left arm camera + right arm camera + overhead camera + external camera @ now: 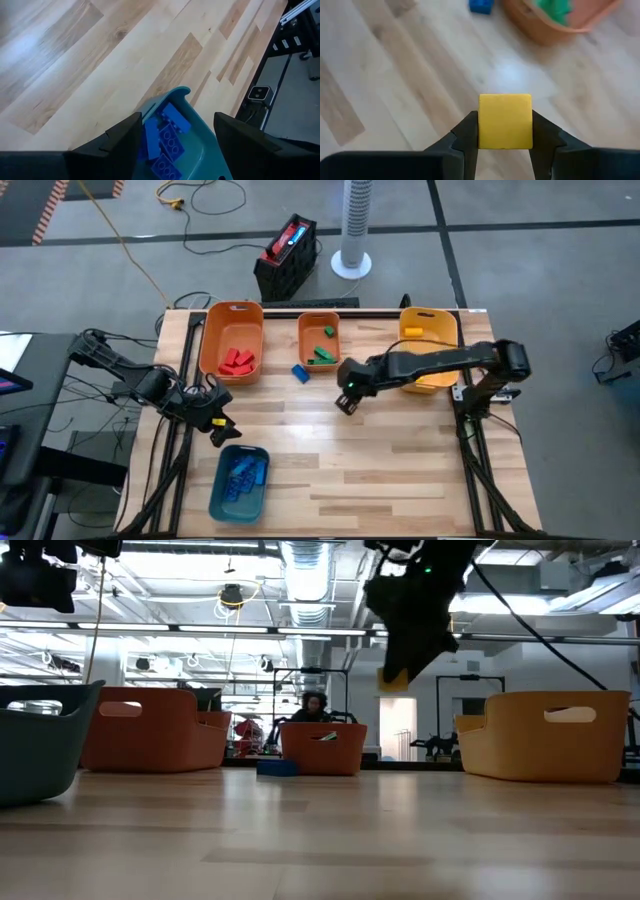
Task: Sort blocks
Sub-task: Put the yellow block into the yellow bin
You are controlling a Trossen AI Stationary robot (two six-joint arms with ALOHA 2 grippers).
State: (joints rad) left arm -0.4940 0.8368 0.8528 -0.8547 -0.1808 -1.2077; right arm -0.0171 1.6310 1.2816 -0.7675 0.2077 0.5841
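My right gripper [347, 402] hangs above the middle of the table, shut on a yellow block [505, 121], which also shows high above the tabletop in the low view [393, 680]. A loose blue block [300, 373] lies flat on the wood next to the small orange bin [319, 340], which holds green blocks [322, 355]. Red blocks [237, 360] lie in the larger orange bin [232, 330]. My left gripper [177, 135] is open, with nothing between its fingers, above the far end of the teal bin [238, 482] of blue blocks [167, 137]. My right gripper pinches the yellow block by two opposite side faces [482, 125], one finger [465, 135] on each side. The fingers slant downward from above. The block is lifted clear of the table, its broad face toward the wrist camera.
A yellow bin [430, 345] stands at the far right under my right arm, with a yellow block inside. The three far bins line the back edge. Bare wood spreads over the table's middle and near right. A person sits beyond the table in the low view.
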